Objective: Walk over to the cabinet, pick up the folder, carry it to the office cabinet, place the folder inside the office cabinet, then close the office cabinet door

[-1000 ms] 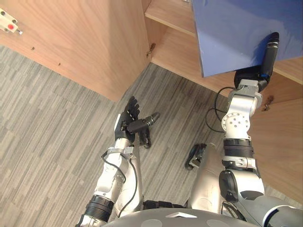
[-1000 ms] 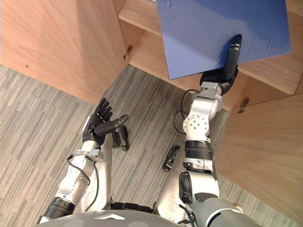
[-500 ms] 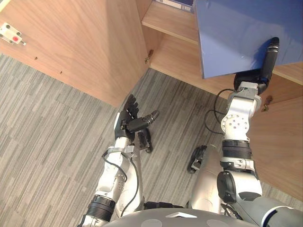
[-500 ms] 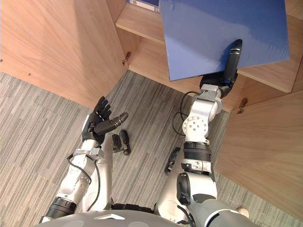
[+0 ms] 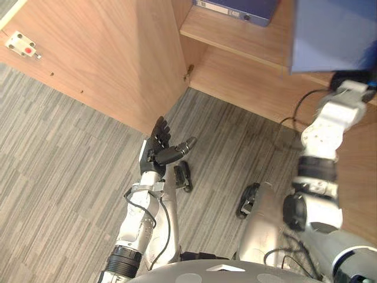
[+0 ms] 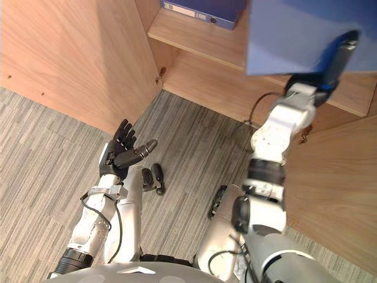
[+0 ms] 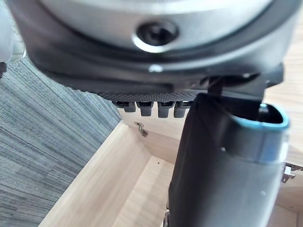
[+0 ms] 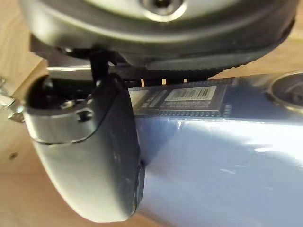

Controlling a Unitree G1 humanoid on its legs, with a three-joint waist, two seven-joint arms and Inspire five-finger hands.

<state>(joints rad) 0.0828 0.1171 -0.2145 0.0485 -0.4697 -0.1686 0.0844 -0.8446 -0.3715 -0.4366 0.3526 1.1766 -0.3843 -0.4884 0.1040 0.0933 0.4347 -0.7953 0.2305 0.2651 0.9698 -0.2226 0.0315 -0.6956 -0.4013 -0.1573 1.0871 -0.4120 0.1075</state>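
The blue folder (image 6: 294, 32) is held up at the top right, in front of the open wooden cabinet's shelves (image 6: 206, 82). My right hand (image 6: 336, 56) is shut on it, thumb laid across its face near the middle of the lower edge. In the right wrist view the thumb (image 8: 90, 156) presses on the folder's blue cover (image 8: 227, 161). My left hand (image 5: 158, 150) is open, palm facing inward, over the carpet in front of the cabinet and holds nothing.
A second blue binder (image 5: 235, 9) lies on the upper shelf. A wooden cabinet door (image 5: 106, 53) stands open on the left and another wooden panel (image 6: 336, 188) on the right. Grey striped carpet (image 5: 59, 165) covers the floor.
My right arm has swung the folder to the right and deeper toward the shelves. The binder on the upper shelf has come into view. My left hand has stayed where it was.
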